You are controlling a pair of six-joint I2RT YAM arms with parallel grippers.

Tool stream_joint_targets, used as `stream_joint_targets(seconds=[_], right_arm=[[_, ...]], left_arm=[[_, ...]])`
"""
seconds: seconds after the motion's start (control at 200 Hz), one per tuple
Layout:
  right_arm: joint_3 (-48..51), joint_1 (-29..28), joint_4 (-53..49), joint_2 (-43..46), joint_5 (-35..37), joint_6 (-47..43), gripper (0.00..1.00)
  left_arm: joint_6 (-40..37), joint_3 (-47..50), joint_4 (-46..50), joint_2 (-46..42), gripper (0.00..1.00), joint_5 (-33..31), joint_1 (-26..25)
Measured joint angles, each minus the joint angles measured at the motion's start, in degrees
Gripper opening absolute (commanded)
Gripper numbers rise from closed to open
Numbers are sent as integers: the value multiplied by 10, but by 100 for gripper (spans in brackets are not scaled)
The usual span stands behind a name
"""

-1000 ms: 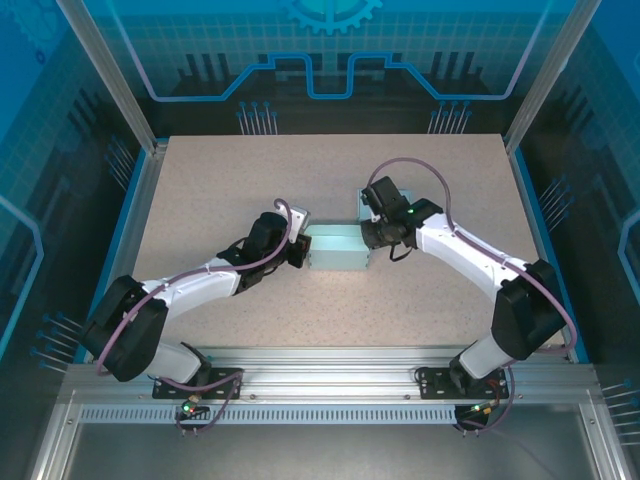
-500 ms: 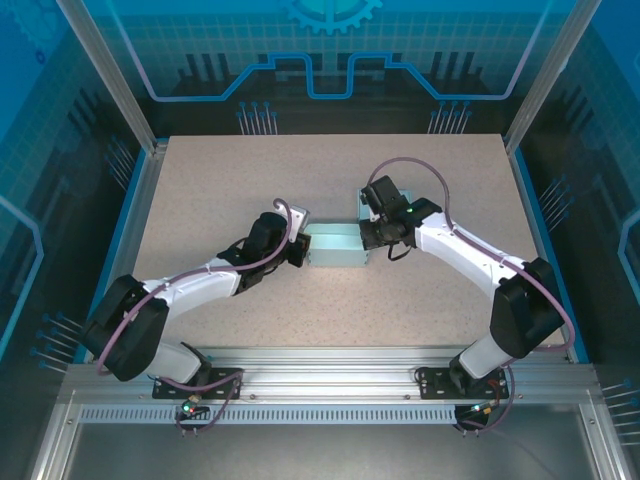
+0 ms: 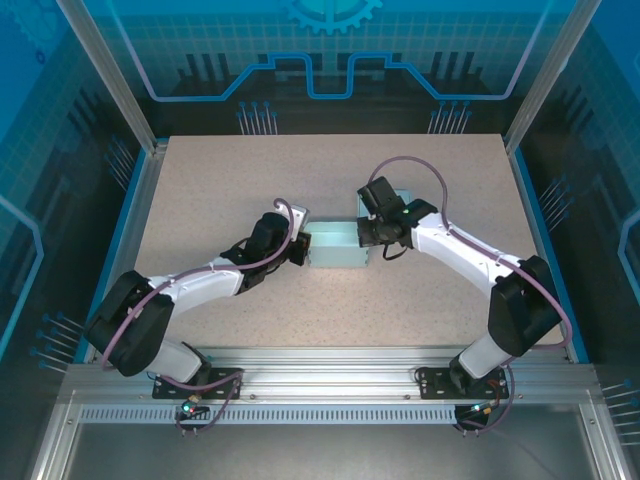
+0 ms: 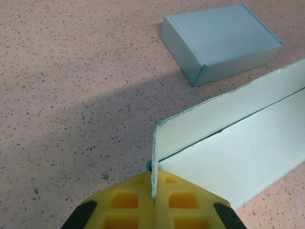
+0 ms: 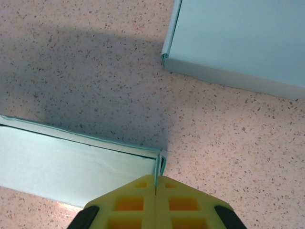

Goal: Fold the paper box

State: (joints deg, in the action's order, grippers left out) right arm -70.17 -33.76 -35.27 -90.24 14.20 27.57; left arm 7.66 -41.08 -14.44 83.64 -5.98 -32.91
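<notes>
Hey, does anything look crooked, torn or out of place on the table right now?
Nothing stands out. The paper box lies straight and untorn, with the left claw and right claw each pinched shut on an end wall.

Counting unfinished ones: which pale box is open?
The front box, open-topped, its end walls pinched by the left gripper and right gripper. The box behind it lies closed, untouched.
</notes>
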Motion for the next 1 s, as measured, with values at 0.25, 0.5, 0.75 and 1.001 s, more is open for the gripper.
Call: stream_joint_targets(seconds=[0.25, 0.5, 0.75, 1.001], right_arm=[[-5, -18, 4, -12, 57, 34, 3], [-5, -48, 2, -14, 121, 42, 3], [-5, -60, 5, -14, 124, 35, 3], [-5, -64, 5, -18, 124, 31, 3]], left_arm=[[33, 0, -1, 0, 0, -20, -13], [45, 0, 18, -6, 34, -38, -19], [23, -30, 99, -59, 49, -49, -13], [-19, -105, 207, -86, 42, -49, 9]])
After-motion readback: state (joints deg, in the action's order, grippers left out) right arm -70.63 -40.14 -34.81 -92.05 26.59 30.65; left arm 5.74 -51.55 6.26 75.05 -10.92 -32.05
